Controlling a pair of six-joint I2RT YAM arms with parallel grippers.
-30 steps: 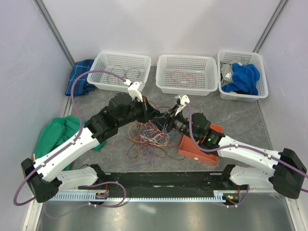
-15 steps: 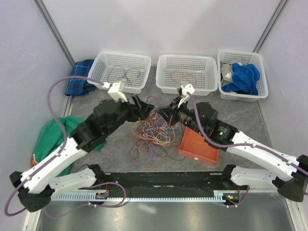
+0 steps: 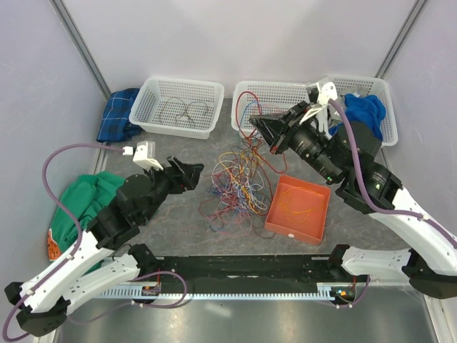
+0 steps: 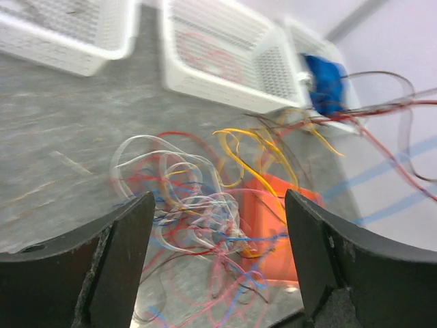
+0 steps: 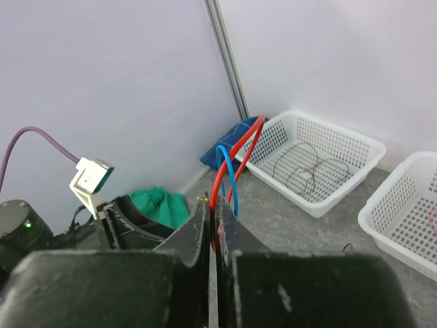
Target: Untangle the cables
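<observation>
1. pulling hard, the right gripper [image 3: 258, 126], clamped on red and blue strands, could drag the cables [image 3: 238, 187] below it up as one knot. the left gripper [image 3: 191, 174] gapes empty beside the heap.
2. left wrist: cables lie ahead between the fingers [image 4: 116, 260], single strands readable.
3. right wrist: the pinched red cable [image 5: 235, 154] could slip; the tangle is hidden beneath the jaws.
</observation>
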